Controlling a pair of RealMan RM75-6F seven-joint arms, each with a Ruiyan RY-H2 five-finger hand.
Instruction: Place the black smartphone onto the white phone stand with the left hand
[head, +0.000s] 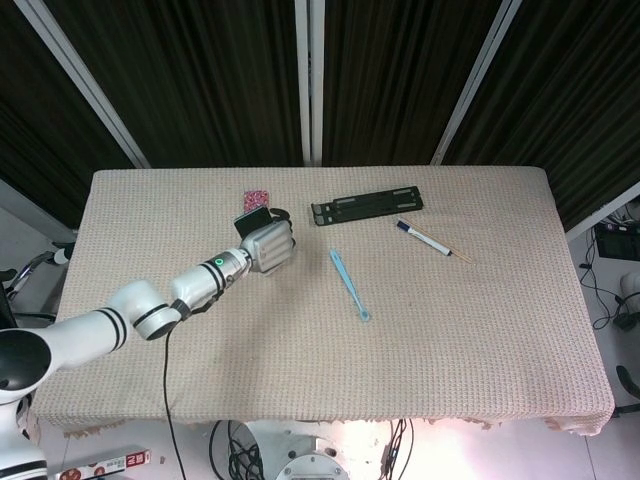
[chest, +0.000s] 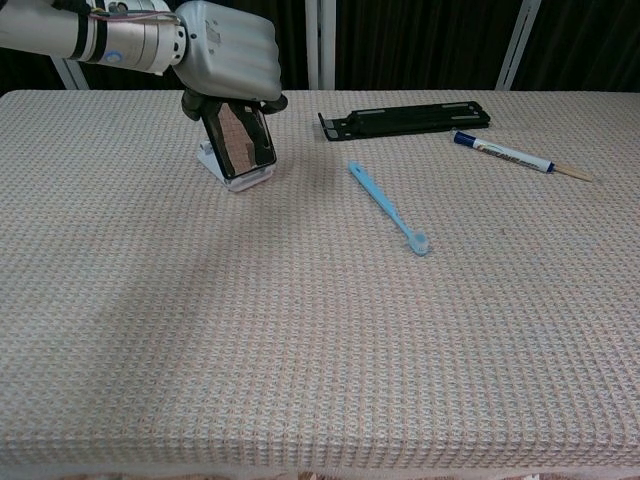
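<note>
The left hand (chest: 228, 62) is closed around the top of the black smartphone (chest: 240, 140), its fingers wrapped over the upper edge so that only the lower part of the glossy screen shows beneath the knuckles in the chest view. Directly under the hand, the phone stands tilted back, and its bottom edge sits at the white phone stand (chest: 236, 177), whose front lip shows just below the phone's lower end; whether the phone rests fully in the lip cannot be told. In the head view the same hand (head: 268, 245) covers most of the phone (head: 252, 220), with only a dark corner sticking out past the fingers on the far side, and the stand is hidden beneath it. Just beyond the hand, toward the far edge of the table (head: 480, 330), lies a small pink patterned card (head: 257, 197). Off to the hand's right and slightly farther back lies a long black bracket (chest: 405, 118), flat on the woven cloth. Nearer than that, to the right of the hand, a light blue spoon (chest: 389, 208) lies at an angle with its bowl toward the near edge. Farther right again, well apart from the hand, lies a white marker pen with a dark blue cap (chest: 500, 152), and touching its far end a thin wooden stick (chest: 574, 172). The right hand appears in neither view.
</note>
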